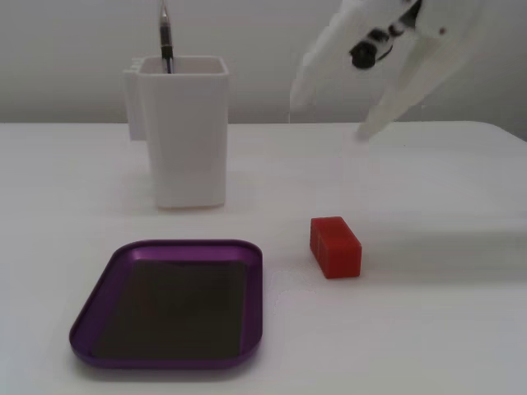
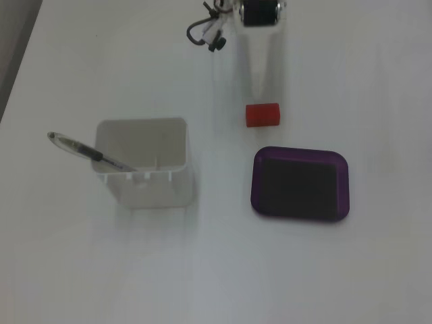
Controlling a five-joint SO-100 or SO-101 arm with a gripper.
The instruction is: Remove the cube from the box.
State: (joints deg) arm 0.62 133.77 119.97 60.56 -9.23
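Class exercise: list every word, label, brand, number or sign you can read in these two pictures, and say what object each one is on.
None: no readable text shows in either fixed view.
The cube, the purple tray and the white container have plain faces.
The pen is too small to show any print.
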